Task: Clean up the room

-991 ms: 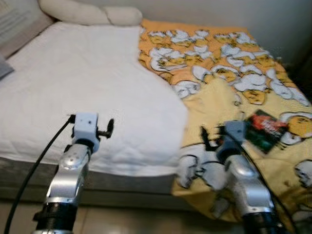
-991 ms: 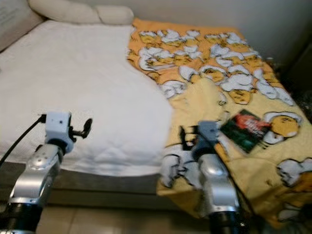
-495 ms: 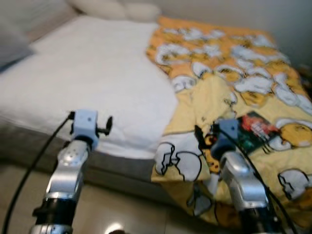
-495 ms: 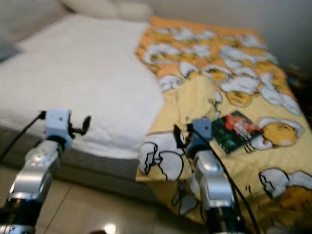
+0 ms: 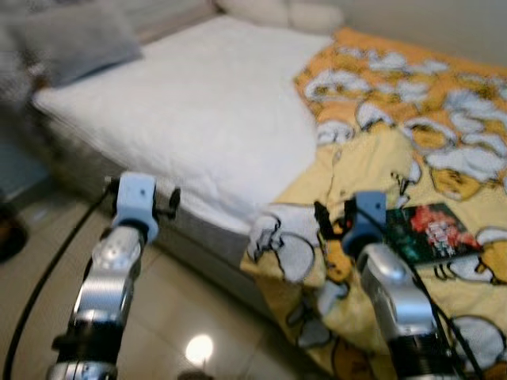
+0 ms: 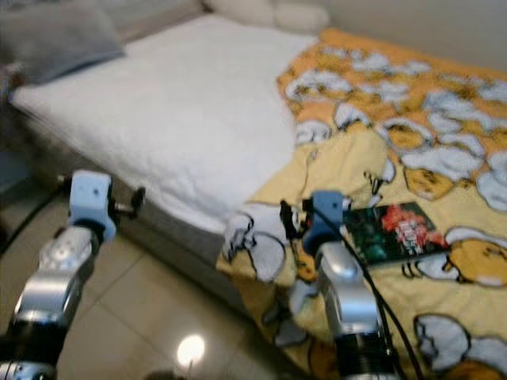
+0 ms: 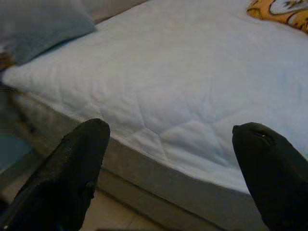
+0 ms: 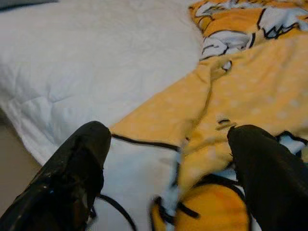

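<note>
It was a home bedroom: a bed [image 5: 198, 127] with a white quilted mattress, a yellow cartoon blanket [image 5: 412, 158], pillows [image 5: 277, 12] at its head, and a glossy tiled floor [image 5: 174, 317].

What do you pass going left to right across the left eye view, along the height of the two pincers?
Left pincer over the tiled floor → white quilted mattress edge → yellow blanket with cartoon egg print → right pincer → dark green book with a red cover picture.
</note>
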You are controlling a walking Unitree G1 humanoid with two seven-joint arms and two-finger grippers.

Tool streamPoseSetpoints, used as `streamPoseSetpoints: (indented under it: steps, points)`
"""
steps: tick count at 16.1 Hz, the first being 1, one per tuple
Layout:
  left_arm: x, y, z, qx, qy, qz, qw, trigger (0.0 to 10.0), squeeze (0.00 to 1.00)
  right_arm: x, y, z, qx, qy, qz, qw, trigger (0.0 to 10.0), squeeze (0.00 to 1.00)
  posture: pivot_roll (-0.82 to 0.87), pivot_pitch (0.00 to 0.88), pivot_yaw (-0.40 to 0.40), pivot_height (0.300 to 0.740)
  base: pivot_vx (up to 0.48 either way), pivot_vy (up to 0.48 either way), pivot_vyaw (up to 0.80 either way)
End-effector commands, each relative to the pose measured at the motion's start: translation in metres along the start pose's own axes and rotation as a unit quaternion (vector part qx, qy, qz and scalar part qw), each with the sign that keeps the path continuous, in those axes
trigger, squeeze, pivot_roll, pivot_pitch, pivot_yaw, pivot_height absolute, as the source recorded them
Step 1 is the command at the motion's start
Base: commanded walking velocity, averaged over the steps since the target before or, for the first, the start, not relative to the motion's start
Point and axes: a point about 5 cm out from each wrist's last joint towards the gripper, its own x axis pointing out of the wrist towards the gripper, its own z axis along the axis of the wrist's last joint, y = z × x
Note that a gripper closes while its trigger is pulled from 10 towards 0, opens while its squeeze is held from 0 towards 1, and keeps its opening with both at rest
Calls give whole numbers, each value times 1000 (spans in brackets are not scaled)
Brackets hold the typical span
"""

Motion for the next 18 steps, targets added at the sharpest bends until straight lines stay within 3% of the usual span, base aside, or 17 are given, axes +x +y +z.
streamPoseSetpoints:
  steps: [1,9,14,18]
  points:
    - [1,-5,2,7,-3,-9,1000,10000,1000,0,-5,3,2,-3,-5,1000,10000,0,-32,0,-11,740,0,-431,800]
    - [1,-6,1,12,-3,-12,1000,10000,1000,0,-5,3,2,-3,1,1000,10000,0,-31,0,-12,740,0,-430,800]
    - [0,-8,-1,23,1,-24,999,10000,1000,-1,-7,0,23,-1,-7,1000,10000,0,-29,0,-13,740,0,-427,0]
    - [-1,-10,-4,23,2,-41,999,10000,1000,-2,-8,-2,26,3,-6,1000,10000,0,-28,0,-13,740,0,-63,0]
